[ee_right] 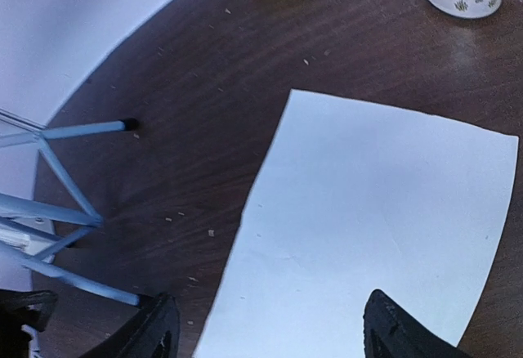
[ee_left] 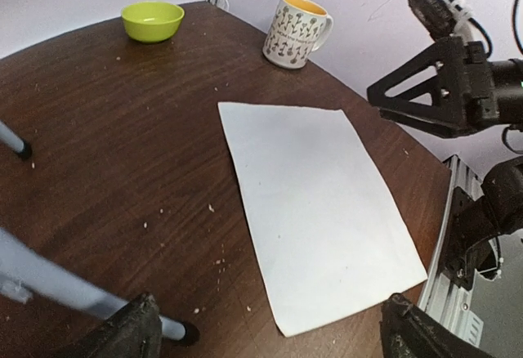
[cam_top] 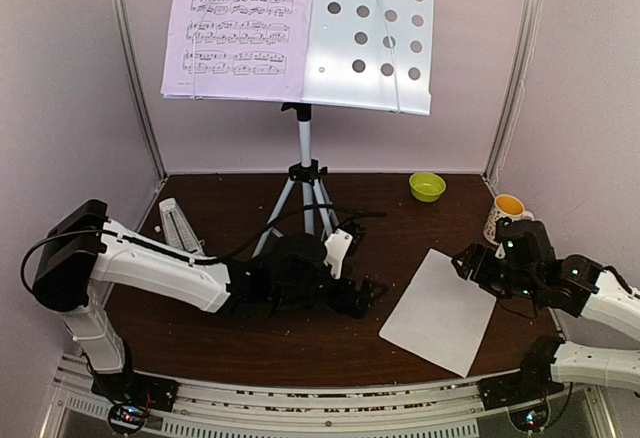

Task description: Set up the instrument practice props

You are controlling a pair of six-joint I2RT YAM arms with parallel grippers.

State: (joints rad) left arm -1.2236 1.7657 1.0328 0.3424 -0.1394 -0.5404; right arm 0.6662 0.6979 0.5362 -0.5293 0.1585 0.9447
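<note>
The perforated music stand (cam_top: 380, 28) stands on its tripod (cam_top: 305, 183) at the back. One printed sheet-music page (cam_top: 240, 28) rests on its left half. A second page (cam_top: 440, 308) lies blank side up on the table at the right; it also shows in the left wrist view (ee_left: 319, 211) and the right wrist view (ee_right: 376, 227). The grey pyramid metronome (cam_top: 178, 226) stands at the left. My left gripper (cam_top: 362, 294) is open and empty just left of the flat page (ee_left: 270, 337). My right gripper (cam_top: 466, 260) is open and empty above the page's far right part (ee_right: 278, 337).
A yellow-green bowl (cam_top: 427, 186) sits at the back right, and a patterned mug (cam_top: 505, 213) stands near the right wall. Tripod legs (ee_right: 65, 211) spread over the middle of the table. White walls close in three sides. Crumbs dot the wood.
</note>
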